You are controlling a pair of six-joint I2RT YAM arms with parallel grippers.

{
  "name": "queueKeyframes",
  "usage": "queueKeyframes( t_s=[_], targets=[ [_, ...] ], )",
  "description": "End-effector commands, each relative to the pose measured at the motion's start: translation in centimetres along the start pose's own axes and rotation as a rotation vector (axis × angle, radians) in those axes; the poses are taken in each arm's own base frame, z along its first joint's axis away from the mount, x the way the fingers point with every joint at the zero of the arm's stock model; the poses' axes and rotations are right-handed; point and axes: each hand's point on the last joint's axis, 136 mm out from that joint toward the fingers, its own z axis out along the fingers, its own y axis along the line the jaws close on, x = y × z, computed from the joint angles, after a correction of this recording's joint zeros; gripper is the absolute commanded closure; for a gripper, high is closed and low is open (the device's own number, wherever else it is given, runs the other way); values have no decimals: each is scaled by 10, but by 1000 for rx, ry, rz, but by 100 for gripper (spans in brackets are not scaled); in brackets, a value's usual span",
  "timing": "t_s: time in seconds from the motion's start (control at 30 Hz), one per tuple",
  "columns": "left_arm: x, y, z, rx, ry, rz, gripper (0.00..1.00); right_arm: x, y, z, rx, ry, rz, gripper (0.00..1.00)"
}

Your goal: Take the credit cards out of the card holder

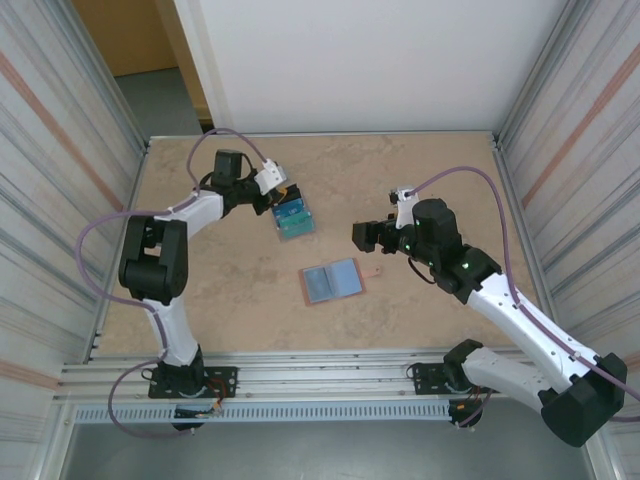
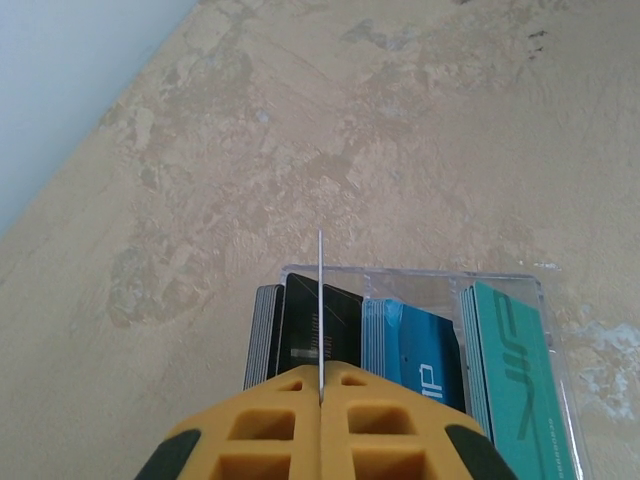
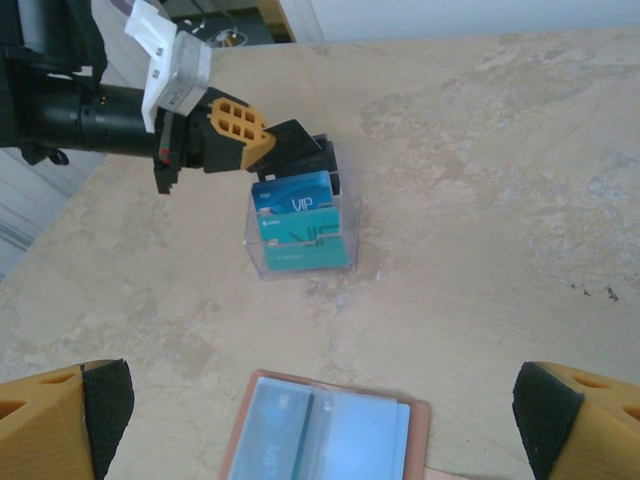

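- Nearest in the left wrist view are the two yellow fingers of the left tool (image 2: pixel 320 385). They are pressed together on a thin card (image 2: pixel 319 290), which stands upright and is seen edge-on. Its colour I cannot tell.
- Just behind these fingers a clear plastic box (image 2: pixel 553 300) stands on the beige marbled counter (image 2: pixel 400 120). Inside it, cards stand in rows: black cards (image 2: pixel 312 325) at the left, blue cards (image 2: pixel 425 360) in the middle, teal cards (image 2: pixel 510 365) at the right.
- In the right wrist view, the right tool (image 3: pixel 325 415) stands wide and holds nothing. One yellow finger with a black pad shows at each lower corner.
- Between these fingers lies the salmon-pink bifold wallet (image 3: pixel 300 445), opened flat on the counter with its pale blue-grey inside up. Whether cards sit in its pockets I cannot tell.
- Farther away in the same view, the left tool (image 3: pixel 262 138) is at the rear of the clear plastic box (image 3: pixel 300 262), beside the black cards.
- In the top view, the wallet (image 1: pixel 332 282) lies open near the middle of the counter (image 1: pixel 430 180), with a little pink tab (image 1: pixel 373 270) at its right side.
- The left tool (image 1: pixel 283 198) is over the box (image 1: pixel 296 222), up and to the left of the wallet and apart from it.
- The right tool (image 1: pixel 364 237) hangs wide to the upper right of the wallet and does not touch it.
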Motion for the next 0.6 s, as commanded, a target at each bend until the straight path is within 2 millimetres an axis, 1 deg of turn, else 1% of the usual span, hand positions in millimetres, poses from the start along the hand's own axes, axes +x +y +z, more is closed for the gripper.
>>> queueKeyframes(
  t_s=[0.0,0.17,0.37,0.43,0.5,0.53,0.57],
  targets=[
    [-4,3,2,23,-14,19,100,-5,-3,-3,12,-12,19,1],
    [1,1,6,37,-5,14,100,-5,-1,-4,4,-12,18,1],
    [4,0,9,46,1,14,96,-6,0,-3,-3,-13,17,1],
    [4,0,9,47,-1,14,93,-6,1,-4,-7,-14,19,1],
    [3,0,9,50,-4,11,87,-6,2,-3,-11,-12,19,1],
    [3,-1,9,52,-7,10,83,-6,2,-3,-12,-14,19,1],
    [2,-1,9,55,-10,8,81,-7,2,-3,-12,-14,19,1]
  ],
)
